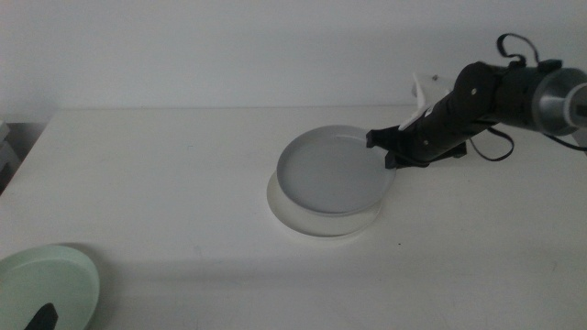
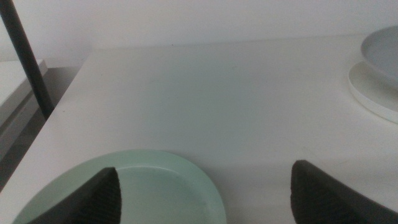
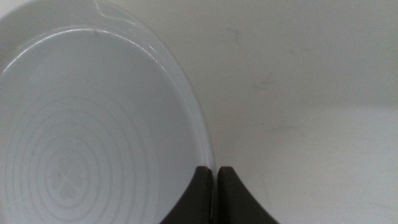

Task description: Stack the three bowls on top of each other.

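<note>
Your right gripper (image 1: 385, 147) is pinching the far right rim of the grey bowl (image 1: 335, 170), its jaws pressed together on the thin edge. That bowl is sitting tilted on the white bowl (image 1: 316, 223), whose rim is peeking out along the near left side, near the middle of the table (image 1: 165, 174). Your left gripper (image 2: 205, 193) is waiting at the near left corner, jaws spread wide, one jaw hanging over the mint green bowl (image 2: 155, 190).
</note>
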Controlling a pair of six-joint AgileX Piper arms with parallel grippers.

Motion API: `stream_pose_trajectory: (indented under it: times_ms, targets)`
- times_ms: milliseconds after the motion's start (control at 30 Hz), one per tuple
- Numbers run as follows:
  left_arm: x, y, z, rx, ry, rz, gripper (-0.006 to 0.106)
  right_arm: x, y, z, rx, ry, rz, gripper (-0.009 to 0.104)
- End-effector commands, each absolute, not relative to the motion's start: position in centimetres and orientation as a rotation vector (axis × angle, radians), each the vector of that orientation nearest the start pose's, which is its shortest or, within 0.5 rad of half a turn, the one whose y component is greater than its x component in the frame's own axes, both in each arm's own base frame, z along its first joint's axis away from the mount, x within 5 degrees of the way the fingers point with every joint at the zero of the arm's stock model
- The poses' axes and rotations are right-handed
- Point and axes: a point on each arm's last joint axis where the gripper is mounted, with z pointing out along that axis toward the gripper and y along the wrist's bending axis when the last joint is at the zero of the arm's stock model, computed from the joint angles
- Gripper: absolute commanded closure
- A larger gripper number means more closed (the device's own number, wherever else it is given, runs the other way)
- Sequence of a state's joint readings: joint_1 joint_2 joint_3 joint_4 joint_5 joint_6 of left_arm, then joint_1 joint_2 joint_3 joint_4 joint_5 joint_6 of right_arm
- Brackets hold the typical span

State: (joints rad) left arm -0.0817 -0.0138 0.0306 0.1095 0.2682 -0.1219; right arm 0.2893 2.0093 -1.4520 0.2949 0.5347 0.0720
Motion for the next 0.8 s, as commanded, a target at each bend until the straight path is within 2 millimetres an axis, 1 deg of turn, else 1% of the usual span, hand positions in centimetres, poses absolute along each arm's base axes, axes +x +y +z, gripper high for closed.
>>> stream_pose_trajectory:
  times_ms: [0, 167, 233, 333, 433, 500, 567, 600, 667, 700, 767]
  targets:
    - [5.5, -0.2, 18.8, 0.03, 1.68, -0.062, 0.003, 41.9, 14.4, 22.2, -0.025, 2.473, 0.447, 0.096]
    - [5.5, -0.2, 18.8, 0.03, 1.68, -0.062, 0.003, 41.8, 15.1, 21.8, -0.052, 2.468, 0.447, 0.094]
    - [5.5, -0.2, 18.8, 0.03, 1.68, -0.062, 0.003, 41.8, 15.2, 21.8, -0.061, 2.465, 0.446, 0.09]
    - [5.5, -0.2, 18.8, 0.03, 1.68, -0.062, 0.003, 41.7, 15.5, 21.8, -0.108, 2.466, 0.435, 0.08]
    - [5.5, -0.2, 18.8, 0.03, 1.68, -0.062, 0.003, 41.3, 15.6, 22.2, -0.128, 2.479, 0.439, 0.063]
    - [5.5, -0.2, 18.8, 0.03, 1.68, -0.062, 0.003, 40.8, 15.5, 23.4, -0.141, 2.482, 0.445, 0.053]
    - [5.5, -0.2, 18.8, 0.03, 1.68, -0.062, 0.003, 39.9, 15.3, 25.6, -0.205, 2.453, 0.437, 0.044]
    - [5.5, -0.2, 18.8, 0.03, 1.68, -0.062, 0.003, 39.4, 15.1, 26.6, -0.251, 2.432, 0.429, 0.042]
    - [5.5, -0.2, 18.8, 0.03, 1.68, -0.062, 0.003, 37.7, 14.9, 29.5, -0.358, 2.391, 0.426, 0.039]
    - [5.5, -0.2, 18.8, 0.03, 1.68, -0.062, 0.003, 36.6, 14.7, 30.5, -0.391, 2.385, 0.437, 0.039]
    - [5.5, -0.2, 18.8, 0.03, 1.68, -0.062, 0.003, 33.9, 14.1, 32.6, -0.416, 2.336, 0.489, 0.039]
